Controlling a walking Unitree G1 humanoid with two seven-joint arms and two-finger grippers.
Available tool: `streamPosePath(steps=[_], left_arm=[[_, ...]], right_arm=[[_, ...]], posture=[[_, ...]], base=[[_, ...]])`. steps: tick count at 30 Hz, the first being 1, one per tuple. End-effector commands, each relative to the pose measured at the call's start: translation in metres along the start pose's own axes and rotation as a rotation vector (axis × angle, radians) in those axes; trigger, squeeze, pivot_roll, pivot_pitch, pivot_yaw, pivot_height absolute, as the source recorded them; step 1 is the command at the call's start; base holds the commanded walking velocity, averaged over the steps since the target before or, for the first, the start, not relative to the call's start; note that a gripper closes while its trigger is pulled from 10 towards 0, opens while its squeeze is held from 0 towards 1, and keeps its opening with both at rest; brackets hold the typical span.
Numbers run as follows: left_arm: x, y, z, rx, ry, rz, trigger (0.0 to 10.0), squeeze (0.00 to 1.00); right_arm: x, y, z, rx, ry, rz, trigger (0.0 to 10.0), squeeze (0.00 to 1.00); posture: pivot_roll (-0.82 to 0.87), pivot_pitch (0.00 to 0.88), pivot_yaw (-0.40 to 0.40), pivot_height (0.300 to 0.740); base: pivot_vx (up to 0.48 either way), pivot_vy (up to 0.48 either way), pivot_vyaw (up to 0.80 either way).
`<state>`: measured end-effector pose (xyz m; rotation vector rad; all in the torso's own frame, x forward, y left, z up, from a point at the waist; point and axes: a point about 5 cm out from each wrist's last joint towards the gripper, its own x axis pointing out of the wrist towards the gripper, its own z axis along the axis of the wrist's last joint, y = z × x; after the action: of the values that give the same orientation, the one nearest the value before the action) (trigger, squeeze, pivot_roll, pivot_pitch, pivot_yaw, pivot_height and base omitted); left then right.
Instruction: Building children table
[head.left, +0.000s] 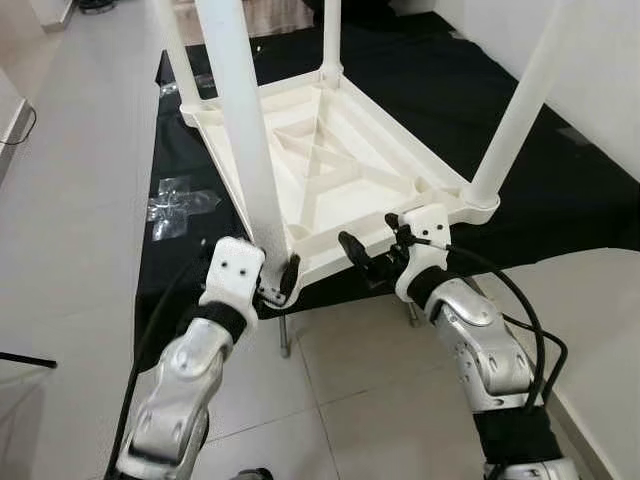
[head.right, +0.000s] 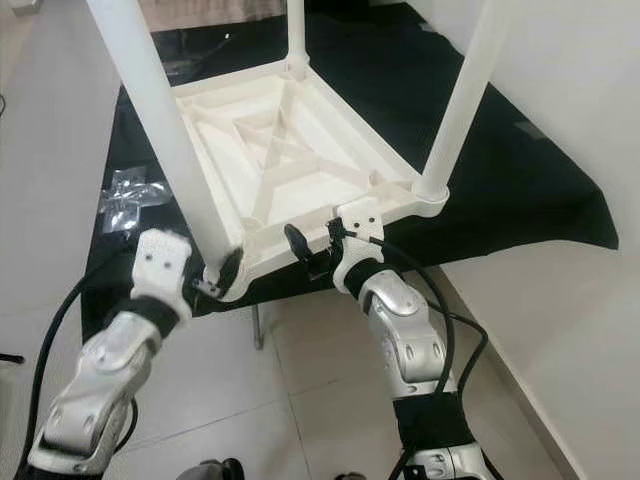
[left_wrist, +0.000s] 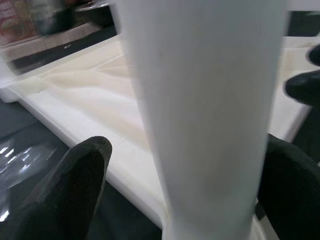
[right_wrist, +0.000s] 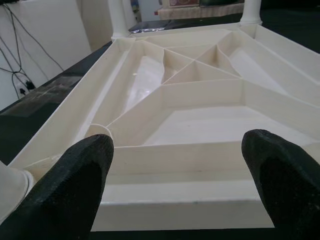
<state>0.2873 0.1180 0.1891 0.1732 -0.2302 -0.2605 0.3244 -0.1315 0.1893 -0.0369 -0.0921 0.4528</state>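
Pale floor tiles (head.left: 80, 150) are seen around a low surface draped in black cloth (head.left: 560, 190), with a white wall to the robot's right. On the cloth a white plastic children's table (head.left: 340, 170) is laid upside down, its ribbed underside facing up and its four legs pointing upward. Strips of clear tape stuck down in a cross are seen on the cloth just beside the table, on the robot's left.

The left gripper (head.left: 282, 282) is placed at the near left corner of the table, where the near left leg (head.left: 245, 130) is seated in its socket. In the left wrist view its fingers (left_wrist: 75, 185) are spread to either side of the leg's base; whether they touch it cannot be told.

The right gripper (head.left: 372, 250) is held at the near edge of the table, close to the near right leg (head.left: 520, 110). Its fingers (right_wrist: 75, 185) are spread wide, with nothing between them but the table rim beyond.
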Motion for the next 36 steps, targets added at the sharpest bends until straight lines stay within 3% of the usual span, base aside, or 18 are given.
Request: streamPosePath(steps=[1, 2, 4, 5, 8, 10, 14, 15, 18, 21, 25, 27, 28, 29, 32, 36], left_arm=[[0.005, 0.02, -0.006, 0.055, 0.016, 0.121, 10.0, 0.0], [0.005, 0.02, -0.006, 0.055, 0.016, 0.121, 10.0, 0.0], [0.007, 0.041, -0.004, 0.099, 0.011, 0.222, 10.0, 0.0], [0.007, 0.041, -0.004, 0.099, 0.011, 0.222, 10.0, 0.0], [-0.002, 0.078, -0.002, 0.171, 0.025, 0.372, 10.0, 0.0], [-0.01, 0.094, -0.003, 0.205, 0.034, 0.431, 10.0, 0.0], [-0.018, 0.108, -0.004, 0.239, 0.042, 0.473, 10.0, 0.0], [-0.026, 0.121, -0.006, 0.262, 0.051, 0.511, 10.0, 0.0], [-0.033, 0.132, -0.005, 0.285, 0.052, 0.552, 10.0, 0.0], [-0.033, 0.134, -0.005, 0.288, 0.049, 0.558, 10.0, 0.0], [-0.028, 0.132, -0.003, 0.268, 0.037, 0.546, 10.0, 0.0], [-0.028, 0.132, -0.003, 0.268, 0.037, 0.546, 10.0, 0.0], [-0.023, 0.12, -0.003, 0.232, 0.029, 0.48, 10.0, 0.0], [-0.023, 0.12, -0.003, 0.232, 0.029, 0.48, 10.0, 0.0], [-0.023, 0.091, -0.008, 0.147, 0.03, 0.367, 10.0, 0.0], [-0.03, 0.085, -0.012, 0.132, 0.047, 0.372, 10.0, 0.0]], right_arm=[[-0.005, -0.003, -0.002, 0.013, 0.008, -0.013, 10.0, 0.0], [-0.005, -0.003, -0.002, 0.013, 0.008, -0.013, 10.0, 0.0], [-0.006, -0.005, -0.002, 0.012, 0.009, -0.019, 10.0, 0.0], [-0.006, -0.005, -0.002, 0.012, 0.009, -0.019, 10.0, 0.0], [-0.007, -0.006, -0.002, 0.011, 0.011, -0.022, 10.0, 0.0], [-0.008, -0.006, -0.003, 0.011, 0.014, -0.023, 10.0, 0.0], [-0.009, -0.006, -0.004, 0.012, 0.017, -0.023, 10.0, 0.0], [-0.008, -0.004, -0.004, 0.012, 0.018, -0.016, 10.0, 0.0], [-0.006, 0.001, -0.005, 0.008, 0.019, 0.015, 10.0, 0.0], [-0.007, 0.005, -0.004, 0.002, 0.018, 0.044, 10.0, 0.0], [-0.009, 0.033, 0.002, -0.064, -0.008, 0.261, 10.0, 0.0], [-0.009, 0.033, 0.002, -0.064, -0.008, 0.261, 10.0, 0.0], [-0.01, 0.041, 0.002, -0.105, -0.003, 0.314, 10.0, 0.0], [-0.01, 0.041, 0.002, -0.105, -0.003, 0.314, 10.0, 0.0], [-0.008, 0.047, 0.001, -0.116, 0.0, 0.329, 10.0, 0.0], [-0.007, 0.047, 0.001, -0.103, -0.005, 0.327, 10.0, 0.0]], posture=[[0.04, 0.189, 0.001, 0.74], [0.04, 0.189, 0.001, 0.74], [0.04, 0.19, 0.001, 0.74], [0.04, 0.19, 0.001, 0.74], [0.05, 0.194, 0.005, 0.74], [0.06, 0.194, 0.004, 0.74], [0.06, 0.194, 0.003, 0.74], [0.07, 0.194, -0.002, 0.74], [0.07, 0.194, -0.006, 0.74], [0.07, 0.193, -0.006, 0.74], [0.06, 0.193, -0.004, 0.74], [0.06, 0.193, -0.004, 0.74], [0.06, 0.193, -0.003, 0.74], [0.06, 0.193, -0.003, 0.74], [0.07, 0.195, -0.001, 0.74], [0.07, 0.195, 0.0, 0.74]], base=[[0.0, 0.0, 0.0], [0.0, 0.0, 0.0], [0.0, 0.0, 0.0], [0.0, 0.0, 0.0], [0.0, 0.0, 0.0], [0.0, 0.0, 0.0], [0.0, 0.0, 0.0], [0.0, 0.0, 0.0], [0.0, 0.0, 0.0], [0.0, 0.0, 0.0], [0.0, 0.0, 0.0], [0.0, 0.0, 0.0], [0.0, 0.0, 0.0], [0.0, 0.0, 0.0], [0.0, 0.0, 0.0], [0.0, 0.0, 0.0]])
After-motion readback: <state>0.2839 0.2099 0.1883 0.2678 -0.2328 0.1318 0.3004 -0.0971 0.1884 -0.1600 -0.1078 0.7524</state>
